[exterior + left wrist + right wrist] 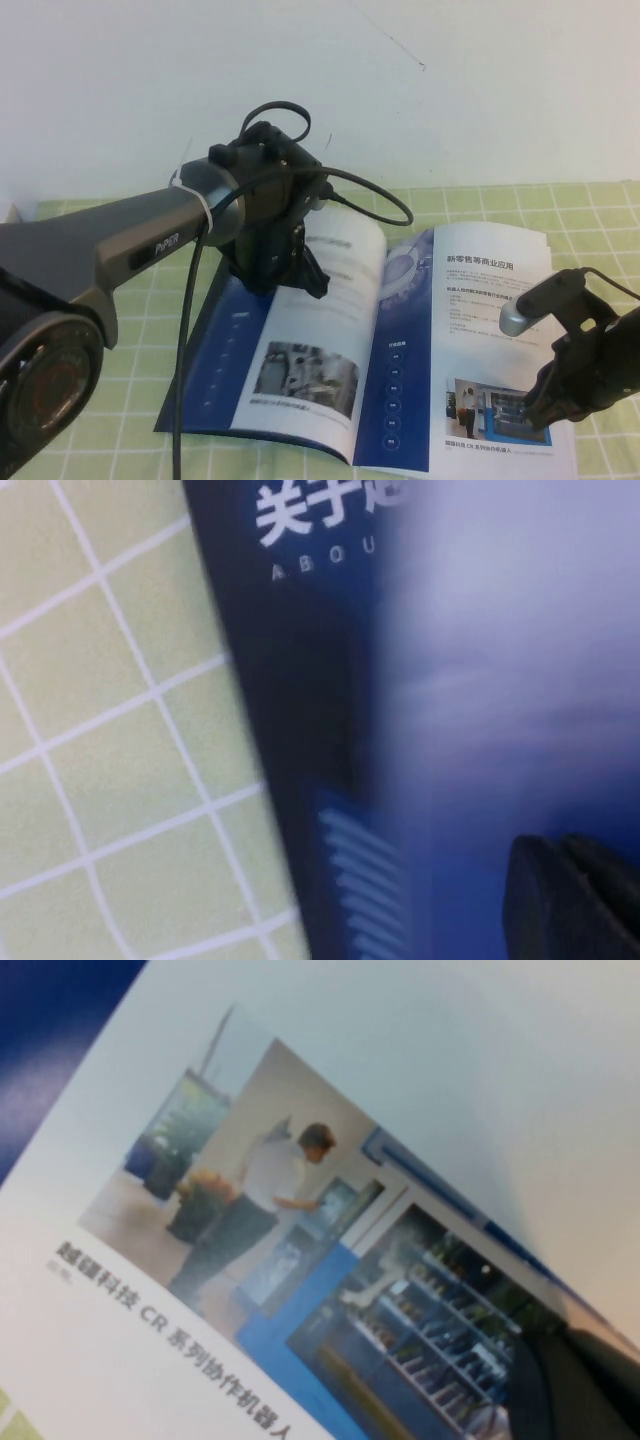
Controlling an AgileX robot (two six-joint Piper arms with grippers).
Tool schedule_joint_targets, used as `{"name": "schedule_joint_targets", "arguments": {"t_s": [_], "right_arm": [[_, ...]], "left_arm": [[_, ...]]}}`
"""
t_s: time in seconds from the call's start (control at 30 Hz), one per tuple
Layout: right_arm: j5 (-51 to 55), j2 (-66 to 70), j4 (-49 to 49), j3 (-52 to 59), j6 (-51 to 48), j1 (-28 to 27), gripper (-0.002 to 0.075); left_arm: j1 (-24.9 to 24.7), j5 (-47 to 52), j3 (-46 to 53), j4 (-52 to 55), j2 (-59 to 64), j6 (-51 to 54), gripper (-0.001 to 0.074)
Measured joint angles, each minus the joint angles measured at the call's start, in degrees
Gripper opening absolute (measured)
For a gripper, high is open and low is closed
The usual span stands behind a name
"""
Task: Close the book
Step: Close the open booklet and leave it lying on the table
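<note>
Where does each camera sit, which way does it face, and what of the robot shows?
High view: raised on the robot's side, looking down at the open book on the checked cloth; it shows the left gripper over the left page and the right gripper at the right page's near corner.
Left wrist view: on the left wrist, close above the book's blue edge and cloth; part of that gripper shows.
Right wrist view: on the right wrist, close above a page photo; part of that gripper shows.
All three show the book.
</note>
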Motion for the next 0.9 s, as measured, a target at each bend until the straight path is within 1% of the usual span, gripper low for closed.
{"name": "schedule_joint_targets", "arguments": {"t_s": [0.1,0.2,0.37,0.5,0.7,0.9], "right_arm": [[0.0,0.0,0.1,0.0,0.0,0.0,-0.0003],[0.0,0.1,0.1,0.0,0.0,0.0,-0.0003],[0.0,0.1,0.2,0.0,0.0,0.0,-0.0003],[0.0,0.1,0.2,0.0,0.0,0.0,-0.0003],[0.0,0.1,0.2,0.0,0.0,0.0,-0.0003],[0.0,0.1,0.2,0.0,0.2,0.0,-0.0003]], "left_arm": [[1.5,0.8,0.0,0.9,0.3,0.0,-0.0004],[4.1,1.2,0.0,1.2,1.1,-0.2,-0.0004],[9.2,2.4,0.0,-1.5,2.7,-0.7,-0.0004],[11.9,3.3,0.0,-3.3,3.8,-0.5,-0.0004],[12.0,3.2,0.0,-3.8,4.6,1.7,-0.0004],[11.3,3.4,-0.6,-8.5,5.5,6.7,-0.0005]]}}
